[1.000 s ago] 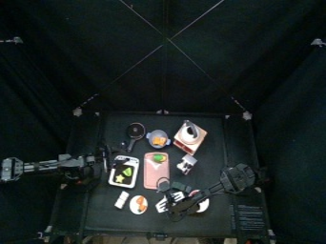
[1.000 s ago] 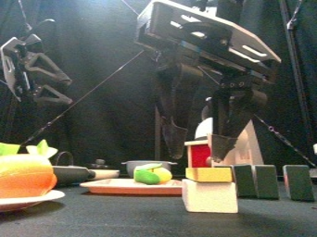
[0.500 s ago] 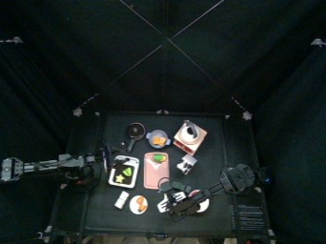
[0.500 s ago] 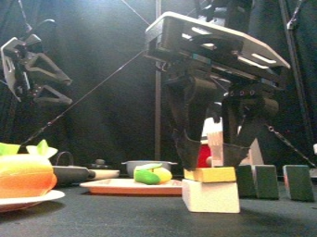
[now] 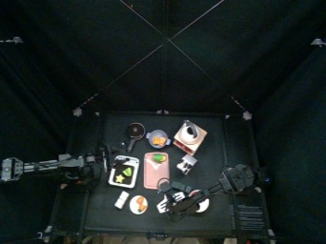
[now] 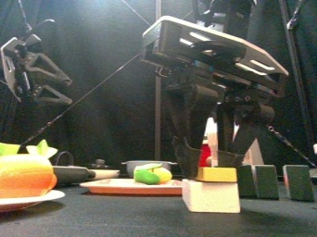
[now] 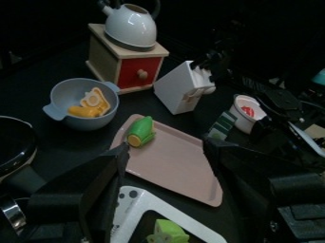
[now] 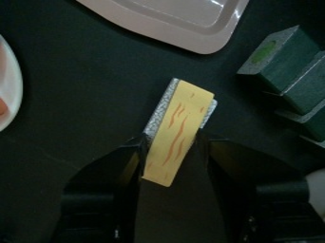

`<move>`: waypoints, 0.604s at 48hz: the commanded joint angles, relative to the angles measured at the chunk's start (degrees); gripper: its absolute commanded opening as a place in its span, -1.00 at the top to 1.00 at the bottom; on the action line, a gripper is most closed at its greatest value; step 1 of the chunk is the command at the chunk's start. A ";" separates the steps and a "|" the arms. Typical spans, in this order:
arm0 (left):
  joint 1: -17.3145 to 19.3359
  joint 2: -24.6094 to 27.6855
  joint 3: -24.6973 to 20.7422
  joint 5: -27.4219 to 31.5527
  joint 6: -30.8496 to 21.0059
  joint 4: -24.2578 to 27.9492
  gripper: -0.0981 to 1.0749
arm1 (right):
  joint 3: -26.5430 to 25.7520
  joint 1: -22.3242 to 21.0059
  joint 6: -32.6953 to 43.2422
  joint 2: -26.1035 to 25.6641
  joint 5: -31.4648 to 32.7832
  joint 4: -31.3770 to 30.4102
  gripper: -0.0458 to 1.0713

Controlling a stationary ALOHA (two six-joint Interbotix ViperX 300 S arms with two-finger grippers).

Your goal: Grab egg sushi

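Since a moment ago, the right gripper [image 6: 221, 153] has come lower, and its two black jaws now hang down on either side of the egg sushi [image 6: 212, 190]. The jaws are open and are not yet squeezing it.

The egg sushi is a small yellow-topped block. It sits on the black table [image 8: 76, 104] just in front of the pink tray [image 8: 178, 21], near the tray's front corner. In the right wrist view the egg sushi [image 8: 180, 142] lies right between the two jaws. Its long way points out ahead, away from the wrist, so the jaws can close on its two long sides.

The right arm is much nearer. The left gripper [image 7: 172, 185] rests well apart from the pink tray [image 7: 178, 159], off to the tray's left side, with its jaws open.

There is bare table on both long sides of the sushi. Some green boxes [image 8: 286, 59] stand near it, to the right of the tray's corner, so I think the right jaw has less room there.
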 commanded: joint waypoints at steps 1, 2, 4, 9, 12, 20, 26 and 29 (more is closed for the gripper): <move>0.09 0.09 -0.97 -0.26 0.09 0.00 -0.81 | -0.35 -0.26 0.00 -1.14 -0.18 0.09 -0.29; 0.09 0.09 -0.97 -0.26 0.09 0.00 -0.81 | -0.35 -0.35 0.00 -1.14 -0.18 0.26 -0.25; 0.09 0.09 -0.97 -0.26 0.09 0.00 -0.81 | -0.18 -0.35 0.00 -1.05 -0.18 0.62 -0.16; 0.09 0.09 -0.97 -0.26 0.09 0.00 -0.81 | 0.00 -0.35 -0.09 -0.97 -0.18 0.97 0.00; 0.09 0.09 -0.97 -0.26 0.09 0.09 -0.81 | -0.26 -0.26 -0.09 -1.32 0.00 0.70 0.11; -0.18 0.09 -1.05 -0.26 0.18 0.09 -0.81 | -0.70 0.18 -0.62 -4.31 1.41 -1.76 0.35; -0.53 0.09 -1.32 -0.53 0.18 0.62 -0.81 | -0.44 1.05 -0.53 -6.50 3.78 -4.31 0.46; -0.70 0.09 -1.41 -0.53 0.18 0.88 -0.81 | -0.35 1.49 -0.53 -7.21 4.48 -5.19 0.48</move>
